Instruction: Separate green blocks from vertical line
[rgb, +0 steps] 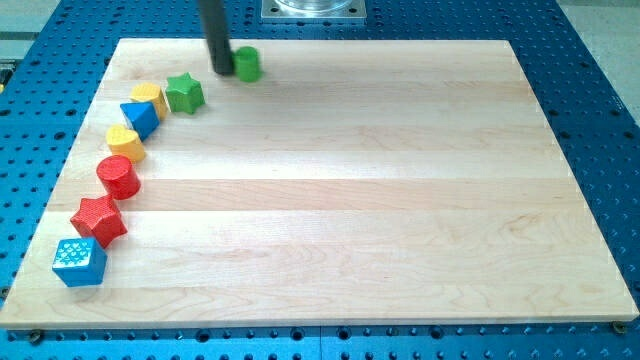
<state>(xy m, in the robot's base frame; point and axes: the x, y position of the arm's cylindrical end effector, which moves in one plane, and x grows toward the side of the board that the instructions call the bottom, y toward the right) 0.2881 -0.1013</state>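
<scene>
My tip (220, 70) rests near the view's top, touching the left side of a green cylinder (247, 63). A green star (184, 93) lies below and to the left of my tip, next to a yellow block (149, 95). The rest of the line runs down the board's left side: a blue triangle (139, 118), a yellow heart (124, 143), a red cylinder (118, 176), a red star (98, 219) and a blue cube (78, 261).
The wooden board (330, 190) lies on a blue perforated table (600, 100). A metal robot base plate (313, 9) stands past the board's top edge.
</scene>
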